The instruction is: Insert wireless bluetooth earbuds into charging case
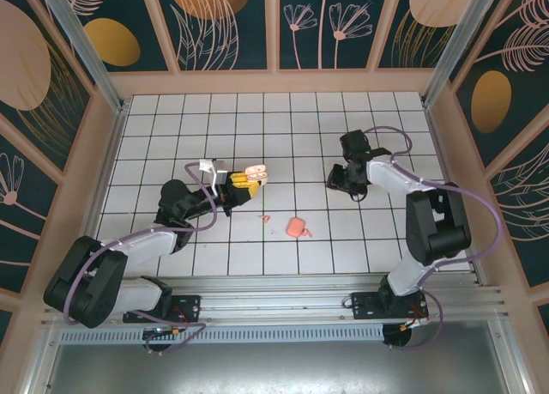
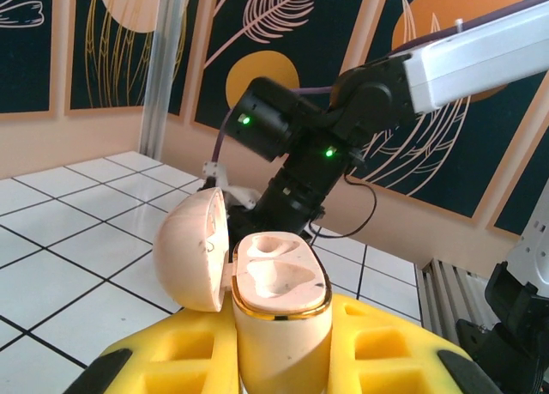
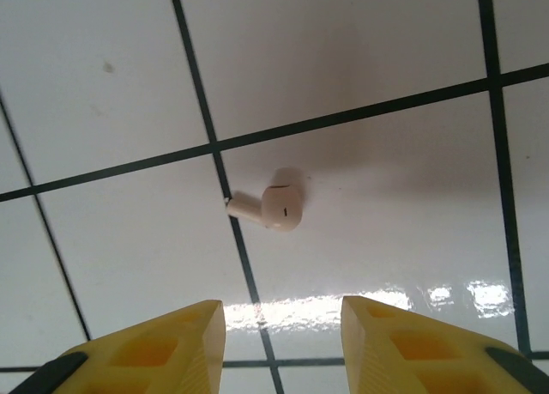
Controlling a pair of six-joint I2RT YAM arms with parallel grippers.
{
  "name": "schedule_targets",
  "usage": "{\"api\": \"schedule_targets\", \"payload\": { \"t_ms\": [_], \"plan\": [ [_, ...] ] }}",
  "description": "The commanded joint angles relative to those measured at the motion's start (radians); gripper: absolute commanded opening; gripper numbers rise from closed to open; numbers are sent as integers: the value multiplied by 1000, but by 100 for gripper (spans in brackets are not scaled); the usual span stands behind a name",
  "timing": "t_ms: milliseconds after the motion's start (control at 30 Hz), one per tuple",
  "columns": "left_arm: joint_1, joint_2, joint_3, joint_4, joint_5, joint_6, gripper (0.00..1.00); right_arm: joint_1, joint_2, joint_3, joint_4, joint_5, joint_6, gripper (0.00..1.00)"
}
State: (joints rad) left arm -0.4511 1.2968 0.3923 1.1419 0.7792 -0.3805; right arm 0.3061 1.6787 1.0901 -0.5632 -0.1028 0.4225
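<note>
Glossy white tiled counter [image 1: 283, 128], dark grid lines | small pale peach-cream earbud [image 3: 276, 207] lying flat on it, stem tip right on a grid line | salmon-pink rounded piece [image 1: 296, 228] near the front | tiny red-orange speck [image 1: 265, 217] just beside that, not touching

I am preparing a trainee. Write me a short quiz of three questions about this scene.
1. True or false: the left gripper holds the charging case with its lid open.
2. What lies on the tile below the right gripper? A) an earbud B) a coin C) a screw
3. Fill in: both sockets of the charging case are ___.

Key: 1 true; 2 A; 3 empty.
</note>
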Motion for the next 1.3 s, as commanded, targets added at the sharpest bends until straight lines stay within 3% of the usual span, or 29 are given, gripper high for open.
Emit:
{"api": "schedule_targets", "payload": {
  "t_ms": [0,767,1267],
  "plan": [
    [-3,-2,-4,39,1,-7,14,-8,37,51,-15,27,4,40],
    [-3,-43,-4,-29,10,22,15,-39,165,82,72,-14,-7,35],
    [-3,-50,-6,-47,3,21,15,-39,192,75,77,-36,-18,25]
  ]
}}
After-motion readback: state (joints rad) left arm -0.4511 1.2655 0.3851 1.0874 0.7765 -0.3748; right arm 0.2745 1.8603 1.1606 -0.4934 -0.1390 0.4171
